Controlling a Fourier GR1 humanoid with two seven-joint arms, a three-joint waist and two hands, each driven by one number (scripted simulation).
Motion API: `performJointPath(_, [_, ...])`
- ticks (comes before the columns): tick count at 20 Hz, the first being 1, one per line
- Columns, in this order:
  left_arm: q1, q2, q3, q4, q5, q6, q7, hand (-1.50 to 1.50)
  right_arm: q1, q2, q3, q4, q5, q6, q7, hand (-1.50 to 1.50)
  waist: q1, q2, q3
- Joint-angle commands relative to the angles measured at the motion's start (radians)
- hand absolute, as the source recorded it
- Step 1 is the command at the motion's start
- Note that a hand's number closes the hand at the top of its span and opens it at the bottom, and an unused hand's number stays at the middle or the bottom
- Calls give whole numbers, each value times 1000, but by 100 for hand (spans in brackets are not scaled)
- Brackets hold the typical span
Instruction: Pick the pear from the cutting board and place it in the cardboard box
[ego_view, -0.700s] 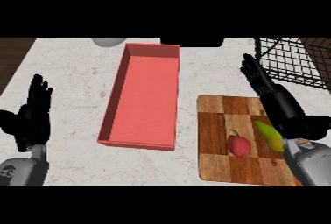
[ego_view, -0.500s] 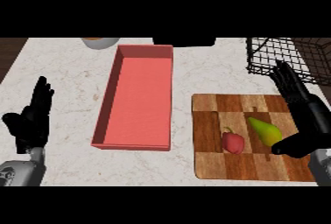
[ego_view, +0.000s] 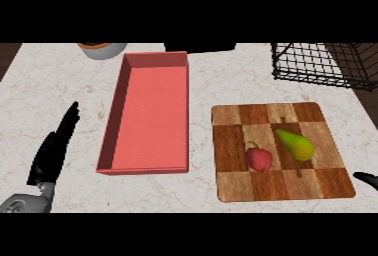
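Counter (ego_view: 44, 100): pale marble.
Box (ego_view: 151, 120): long, red – left of the board.
Cutting board (ego_view: 325, 185): wooden, checkered.
Left hand (ego_view: 53, 150): fingers straight, resting at the view's left.
Pear (ego_view: 295, 145): green-yellow, lying on the board.
Red fruit (ego_view: 259, 157): just beside the pear.
Right hand (ego_view: 367, 178): only a tip shows – fingers' state cannot be told.

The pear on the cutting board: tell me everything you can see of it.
The pear is yellow-green, smooth-skinned and whole, with a narrow neck and a fatter base. It lies on its side on the wooden cutting board, in the board's right half, neck pointing up and to the left in the view, base down and to the right. It rests on the board alone. A red fruit lies just to its left, close but apart. No robot hand touches it.
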Motion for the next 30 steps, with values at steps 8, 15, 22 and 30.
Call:
performJointPath(8, [2,-27,-75,41,-71,-42,-41,0,211,-256,-39,194,288,94,-345,-150,77,-10,-17])
performJointPath(15, [-75,-51,-56,65,-91,-68,22,0,292,-265,9,-147,349,53,-27,-150,76,-11,-19])
performJointPath(22, [-108,-26,18,94,-65,-135,-9,0,374,-271,-2,-386,431,40,247,-150,75,-12,-18])
performJointPath(30, [-36,-68,-1,9,-127,-132,22,0,261,-193,91,-403,599,76,470,-150,87,-11,-17])
